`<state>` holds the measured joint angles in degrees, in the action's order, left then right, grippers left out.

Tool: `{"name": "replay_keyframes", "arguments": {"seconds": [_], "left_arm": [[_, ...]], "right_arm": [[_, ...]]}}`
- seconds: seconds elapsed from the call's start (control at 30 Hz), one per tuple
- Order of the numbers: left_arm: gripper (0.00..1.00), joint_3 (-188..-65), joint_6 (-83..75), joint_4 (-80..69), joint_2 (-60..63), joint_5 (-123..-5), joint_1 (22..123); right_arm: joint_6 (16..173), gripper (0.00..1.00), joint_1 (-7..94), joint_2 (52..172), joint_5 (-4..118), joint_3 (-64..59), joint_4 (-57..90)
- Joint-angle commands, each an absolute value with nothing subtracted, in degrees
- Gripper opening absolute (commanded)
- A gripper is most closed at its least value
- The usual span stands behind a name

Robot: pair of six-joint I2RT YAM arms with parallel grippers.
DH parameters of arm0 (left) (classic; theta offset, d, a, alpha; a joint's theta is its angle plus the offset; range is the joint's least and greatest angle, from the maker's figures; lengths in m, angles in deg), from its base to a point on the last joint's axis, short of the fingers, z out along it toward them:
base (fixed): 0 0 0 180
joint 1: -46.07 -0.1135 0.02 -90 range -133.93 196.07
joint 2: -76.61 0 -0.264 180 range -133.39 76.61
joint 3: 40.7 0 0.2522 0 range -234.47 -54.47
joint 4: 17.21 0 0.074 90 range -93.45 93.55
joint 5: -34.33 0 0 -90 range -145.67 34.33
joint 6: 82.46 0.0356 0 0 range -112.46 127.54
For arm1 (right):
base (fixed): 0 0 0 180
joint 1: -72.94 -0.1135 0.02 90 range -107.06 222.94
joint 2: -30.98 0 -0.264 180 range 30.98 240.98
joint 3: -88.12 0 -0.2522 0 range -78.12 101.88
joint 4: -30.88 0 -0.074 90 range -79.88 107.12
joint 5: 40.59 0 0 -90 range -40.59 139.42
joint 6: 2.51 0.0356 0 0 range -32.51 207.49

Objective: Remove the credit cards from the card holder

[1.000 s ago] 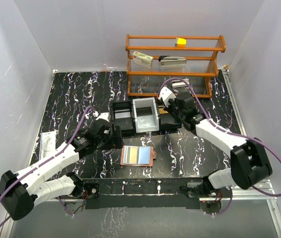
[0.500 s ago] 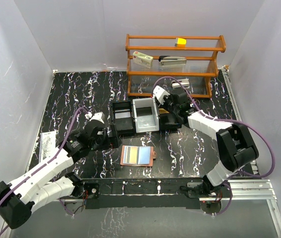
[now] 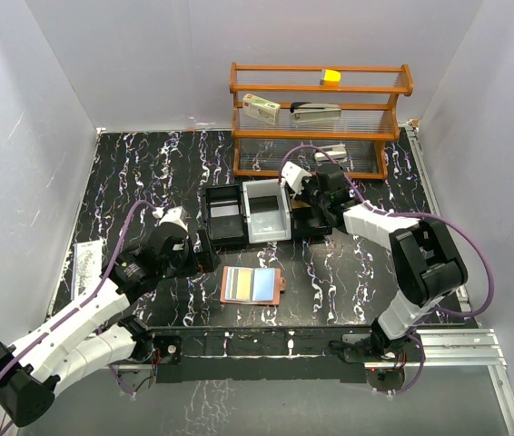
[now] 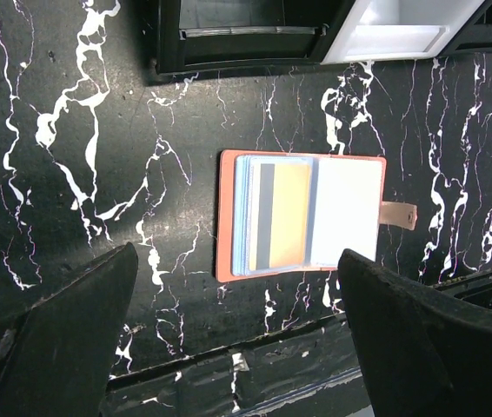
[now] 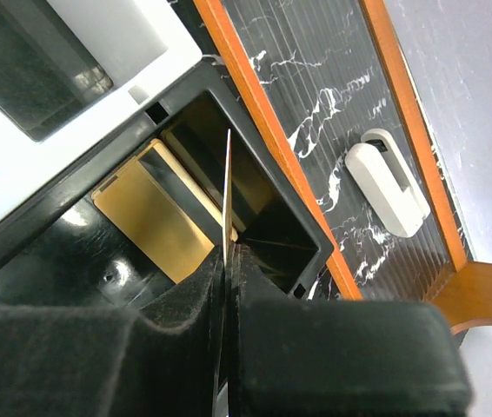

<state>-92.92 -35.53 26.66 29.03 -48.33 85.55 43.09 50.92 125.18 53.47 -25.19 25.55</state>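
The salmon-pink card holder [image 3: 278, 289] [image 4: 226, 217] lies open on the black marble table, near the front edge. A yellow-orange credit card [image 4: 288, 215] with a dark stripe sits in its left pocket over blue card edges [image 4: 241, 217]; the right pocket looks pale and blank. My left gripper [image 3: 205, 251] [image 4: 236, 255] hangs open above the table, left of the holder, touching nothing. My right gripper [image 3: 304, 202] [image 5: 233, 248] is shut on a thin card [image 5: 228, 187] seen edge-on, held over the right compartment of the black tray [image 3: 223, 221]. A gold card [image 5: 155, 217] lies flat in that compartment.
The tray's middle holds a white bin [image 3: 267, 213]. Behind it stands a wooden shelf [image 3: 316, 136] with a white-and-red box [image 3: 261, 109], a stapler [image 3: 316, 111], a yellow block [image 3: 331, 77] and a white device [image 5: 391, 182]. A clear packet [image 3: 85, 266] lies at the left edge.
My right gripper has come down over the tray's right compartment with the card. The left gripper has barely moved, still open.
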Motion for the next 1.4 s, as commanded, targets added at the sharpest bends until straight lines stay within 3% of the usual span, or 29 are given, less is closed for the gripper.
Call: {"name": "replay_keyframes", "arguments": {"seconds": [0.0,0.17,0.33,0.6,1.37], "left_arm": [[0.99,-94.38,-33.81,25.98,29.11,-48.28,85.24],[0.99,-94.29,-33.46,26.43,29.05,-47.90,85.27],[0.99,-93.38,-34.37,25.93,29.04,-46.93,85.27],[0.99,-93.00,-34.21,26.24,28.28,-47.44,85.27],[0.99,-91.20,-34.77,25.99,29.34,-47.58,85.27]], "right_arm": [[41.53,0.00,51.45,127.62,54.20,-25.46,31.10],[41.06,0.00,51.42,128.44,55.12,-25.34,29.85],[41.75,0.08,51.43,128.94,56.71,-25.93,29.47],[40.76,0.11,51.44,129.35,56.73,-26.53,28.67],[34.92,0.05,51.45,134.26,59.10,-20.52,21.28]]}}
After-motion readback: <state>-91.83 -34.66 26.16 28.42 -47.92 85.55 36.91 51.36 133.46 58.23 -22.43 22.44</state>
